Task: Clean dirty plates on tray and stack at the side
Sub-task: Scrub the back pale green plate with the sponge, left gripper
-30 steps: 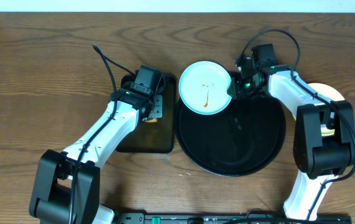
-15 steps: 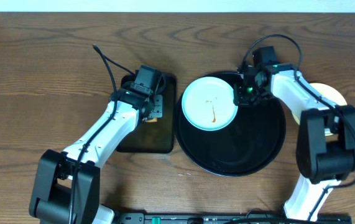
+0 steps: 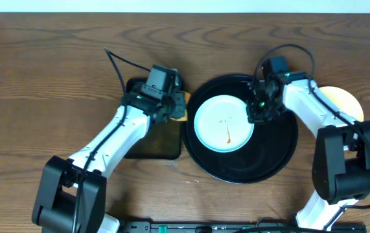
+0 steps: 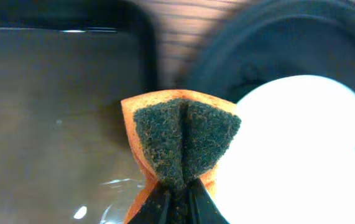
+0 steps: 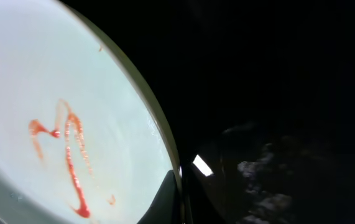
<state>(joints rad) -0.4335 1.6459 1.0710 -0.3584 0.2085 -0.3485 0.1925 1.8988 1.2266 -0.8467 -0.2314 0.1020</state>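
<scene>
A pale blue-mint plate [image 3: 223, 123] with a thin orange-red sauce smear sits over the left half of the round black tray [image 3: 275, 152]. My right gripper [image 3: 254, 114] is shut on its right rim; the wrist view shows the plate [image 5: 53, 112] and smear close up, with the gripper [image 5: 178, 186] pinching its edge. My left gripper [image 3: 172, 107] is shut on a folded orange sponge [image 3: 180, 106] with a dark green scouring face [image 4: 184, 142], held at the tray's left rim, just left of the plate [image 4: 295, 149]. A pale yellow plate [image 3: 343, 102] lies on the table at the right, partly hidden by my right arm.
A smaller rectangular black tray [image 3: 149, 142] with a wet-looking floor [image 4: 53, 112] lies left of the round tray, under my left arm. The brown wooden table [image 3: 35, 84] extends around both trays.
My right gripper has carried the smeared plate down and right from the tray's far-left rim onto the tray. My left gripper has lifted the sponge off the rectangular tray and moved right toward the plate.
</scene>
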